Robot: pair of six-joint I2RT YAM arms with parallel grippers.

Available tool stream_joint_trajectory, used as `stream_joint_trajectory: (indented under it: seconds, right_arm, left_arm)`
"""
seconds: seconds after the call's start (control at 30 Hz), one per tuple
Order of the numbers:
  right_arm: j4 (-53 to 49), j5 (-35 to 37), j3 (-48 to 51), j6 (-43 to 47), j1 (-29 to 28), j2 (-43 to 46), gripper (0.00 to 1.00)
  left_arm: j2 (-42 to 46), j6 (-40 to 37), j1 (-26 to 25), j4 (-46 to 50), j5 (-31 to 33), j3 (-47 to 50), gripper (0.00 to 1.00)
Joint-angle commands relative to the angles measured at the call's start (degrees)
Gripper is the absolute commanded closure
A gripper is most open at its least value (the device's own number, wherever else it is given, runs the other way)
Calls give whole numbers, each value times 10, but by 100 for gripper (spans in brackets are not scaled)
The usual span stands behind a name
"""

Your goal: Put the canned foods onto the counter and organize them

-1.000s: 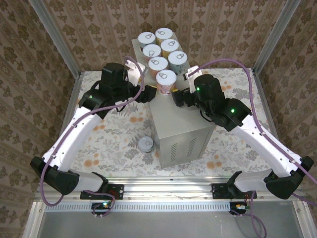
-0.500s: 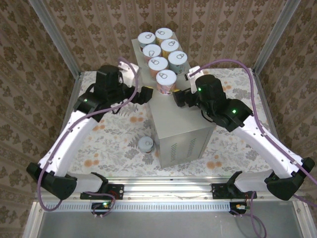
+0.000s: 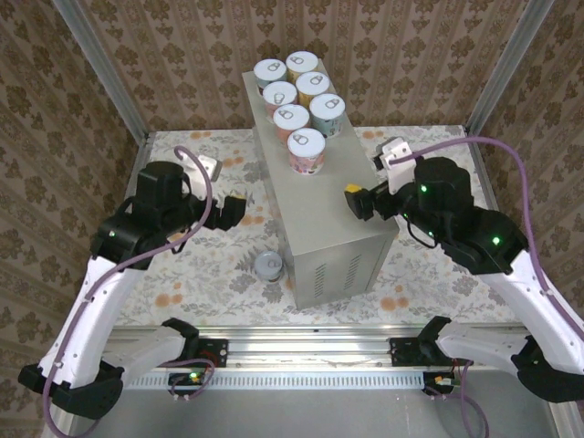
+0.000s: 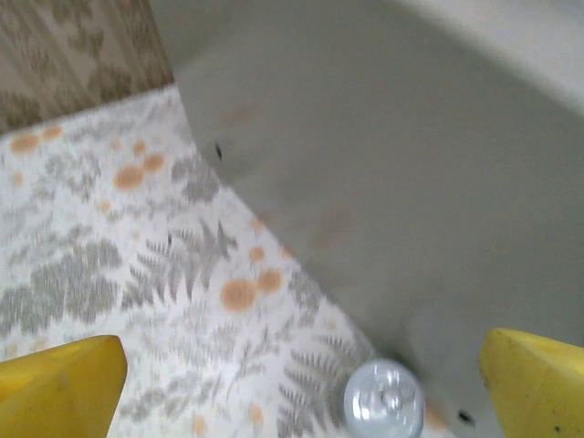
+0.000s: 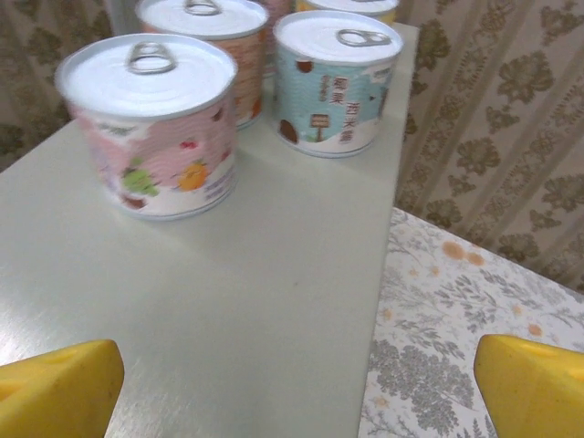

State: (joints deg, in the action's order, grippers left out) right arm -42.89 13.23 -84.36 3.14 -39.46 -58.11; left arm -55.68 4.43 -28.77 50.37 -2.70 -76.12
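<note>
Pincers: left pincer point(image 3: 233, 212), released, has withdrawn left of the bench point(image 3: 333, 228); right pincer point(image 3: 356, 199), released, has backed to its right edge. On the bench's far end stand seven cans point(image 3: 306, 149); the eighth can point(image 3: 267, 265) stands on the floor cloth point(image 3: 205, 265), just beside the bench's left wall.

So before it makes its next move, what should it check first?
1. The left gripper is open and empty: ok.
2. The right gripper is open and empty: ok.
3. The last can stands upright on the floral cloth, beside the counter: ok.
4. The seven cans on the counter are upright: ok.
5. Bare space at the counter's near end: ok.
6. Every can is on the counter: not ok.
</note>
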Motion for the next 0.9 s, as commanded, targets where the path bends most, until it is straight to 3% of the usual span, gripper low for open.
stream_joint_trajectory:
  seconds: [0.0,0.13,0.3,0.63,0.87]
  right_arm:
    - [-57,-105,-13,41,2,23,0]
    - [-92,-222,-21,78,0,39,0]
    - [-103,-279,-31,78,-10,35,0]
    - [-94,-285,-20,75,-37,35,0]
    - [-105,-259,-39,73,-69,18,0]
  left_arm:
    - [26,35,3,66,15,34,0]
    - [52,66,-3,76,-6,88,0]
    - [77,111,-34,63,-1,161,0]
    - [62,216,-153,-41,23,290,0]
    - [50,248,-212,-116,33,380,0]
